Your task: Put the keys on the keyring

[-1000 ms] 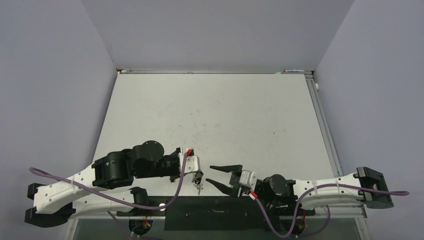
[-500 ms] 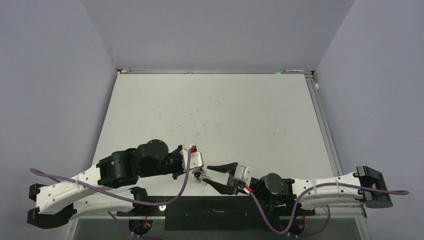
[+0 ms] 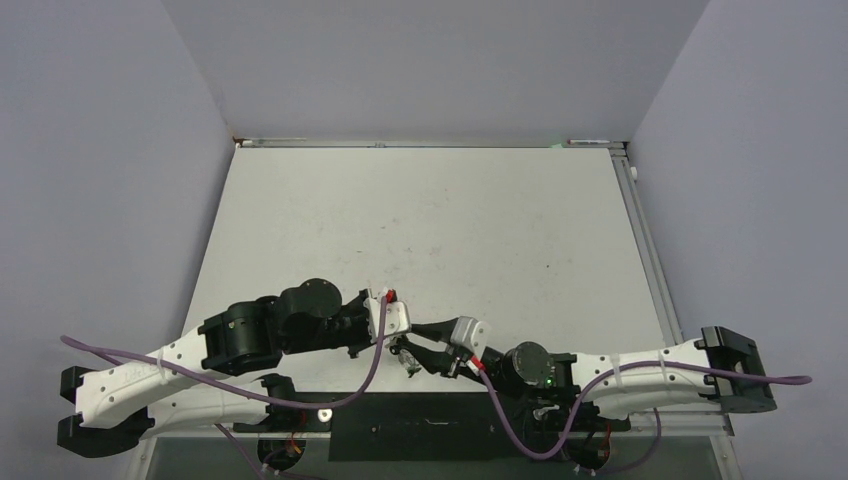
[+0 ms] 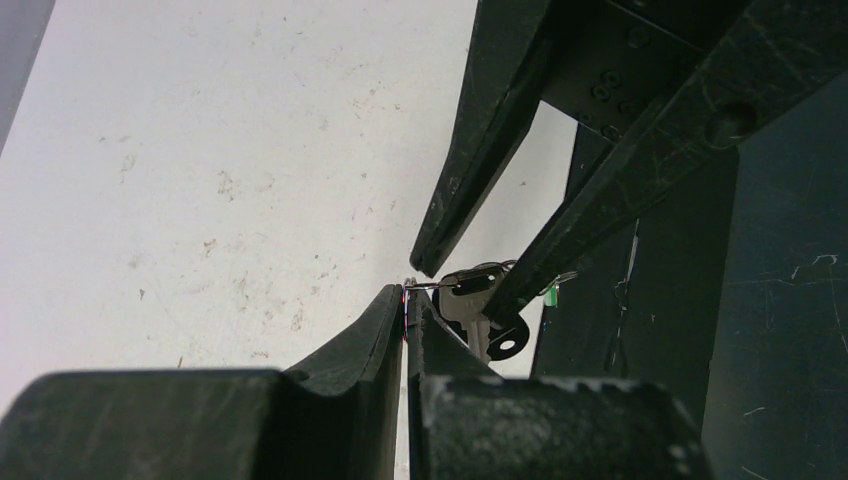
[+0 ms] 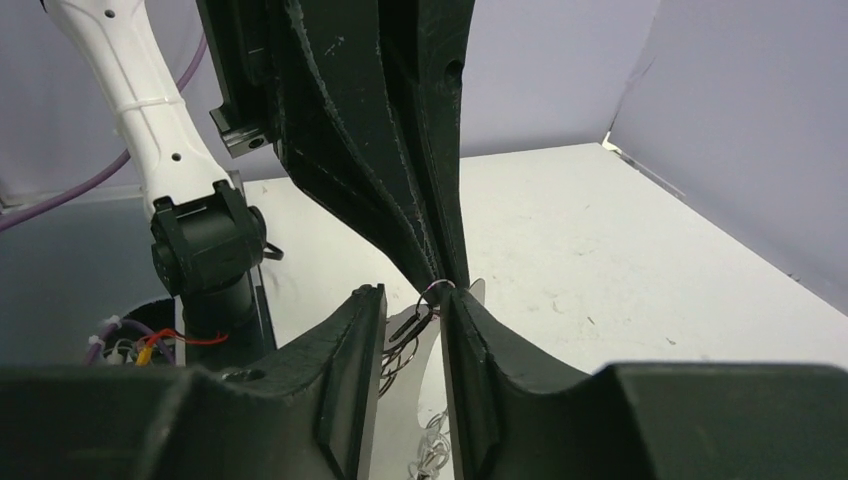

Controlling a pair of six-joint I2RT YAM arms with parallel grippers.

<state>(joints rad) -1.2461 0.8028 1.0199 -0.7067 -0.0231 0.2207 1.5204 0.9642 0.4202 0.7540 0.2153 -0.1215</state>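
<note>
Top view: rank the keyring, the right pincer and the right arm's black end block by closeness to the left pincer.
1. keyring, at the left pincer tips.
2. right pincer, just to its right.
3. black end block, far right.

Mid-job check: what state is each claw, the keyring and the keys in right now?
left claw, shut, pinching the keyring
right claw, open, fingers either side of the keys
keyring, hanging from the left claw's tips, chain below
keys, bunched at the ring; threaded or not, cannot tell
</note>
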